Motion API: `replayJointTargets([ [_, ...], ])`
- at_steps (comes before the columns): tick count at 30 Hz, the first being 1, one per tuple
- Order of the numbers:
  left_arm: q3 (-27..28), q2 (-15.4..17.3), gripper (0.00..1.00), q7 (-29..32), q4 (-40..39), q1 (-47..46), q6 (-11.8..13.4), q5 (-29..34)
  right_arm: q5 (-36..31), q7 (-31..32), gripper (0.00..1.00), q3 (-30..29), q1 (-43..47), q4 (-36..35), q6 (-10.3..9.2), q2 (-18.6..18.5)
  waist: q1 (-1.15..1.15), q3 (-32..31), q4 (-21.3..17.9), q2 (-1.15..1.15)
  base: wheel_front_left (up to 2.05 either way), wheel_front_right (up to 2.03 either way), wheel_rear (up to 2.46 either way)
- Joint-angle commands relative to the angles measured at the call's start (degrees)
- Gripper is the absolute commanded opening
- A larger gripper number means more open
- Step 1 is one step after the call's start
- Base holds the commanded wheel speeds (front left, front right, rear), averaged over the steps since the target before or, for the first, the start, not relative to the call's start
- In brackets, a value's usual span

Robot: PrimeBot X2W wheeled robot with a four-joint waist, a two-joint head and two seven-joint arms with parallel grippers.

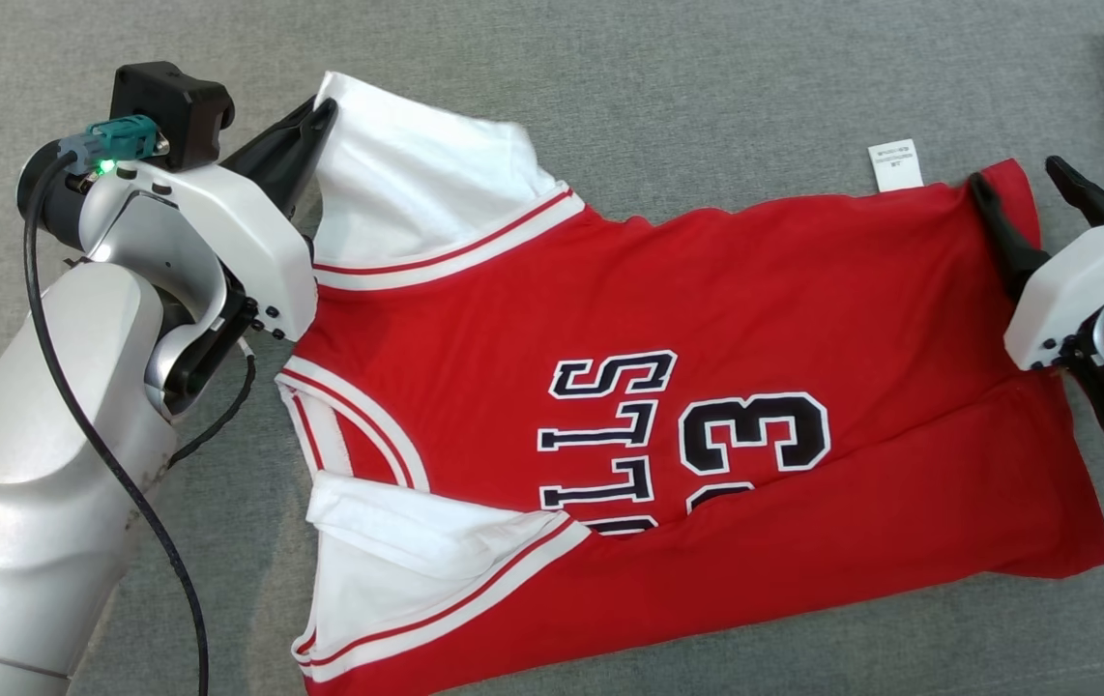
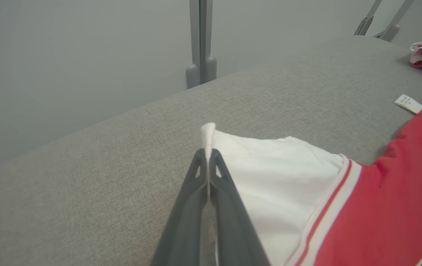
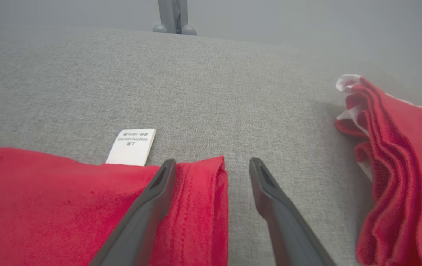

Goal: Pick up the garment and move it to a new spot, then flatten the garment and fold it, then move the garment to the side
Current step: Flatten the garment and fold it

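Left hand [image 1: 325,108] is closed tight on the corner of the white sleeve [image 1: 417,184] of the red garment [image 1: 707,319] — a fold of cloth sticks out beyond the tips. Right hand [image 1: 1016,174] stands wide open at the garment's hem corner, one finger over the red cloth near the white label [image 1: 895,164], the other off the edge — holding nothing. The garment lies spread on the grey worktop [image 1: 707,77].

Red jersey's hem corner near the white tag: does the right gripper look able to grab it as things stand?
Probably yes. The right gripper stands open astride the hem corner, one finger over the red cloth, the other over the bare grey surface; the corner lies between them.
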Motion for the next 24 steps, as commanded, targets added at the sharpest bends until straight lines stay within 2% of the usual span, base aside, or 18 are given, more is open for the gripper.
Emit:
replayJointTargets([
  [1,-0.1,0.0,0.0,-0.5,0.0,0.0,0.0,-0.3,1.1,0.2,1.0,0.3,-1.0,1.5,-0.02,-1.0,0.0,0.0,0.5,0.0,0.0,0.0,0.0],
  [12,-0.6,0.9,0.0,-0.5,-0.4,-1.2,-0.2,-0.8,4.0,-0.8,1.0,4.3,-4.6,9.5,-0.02,-1.9,0.0,0.9,1.0,0.0,0.0,0.0,0.0],
  [23,-1.2,1.1,0.0,-0.1,-0.4,-1.6,0.0,-1.2,3.3,-3.7,1.0,13.2,-7.6,13.7,-0.02,-3.5,0.0,1.1,1.5,0.0,0.0,0.0,0.0],
  [24,-1.2,1.0,0.0,0.0,-0.5,-1.6,0.0,-1.1,3.4,-4.0,0.63,14.0,-7.7,14.1,-0.02,-3.7,0.0,1.0,1.5,0.0,0.0,0.0,0.0],
])
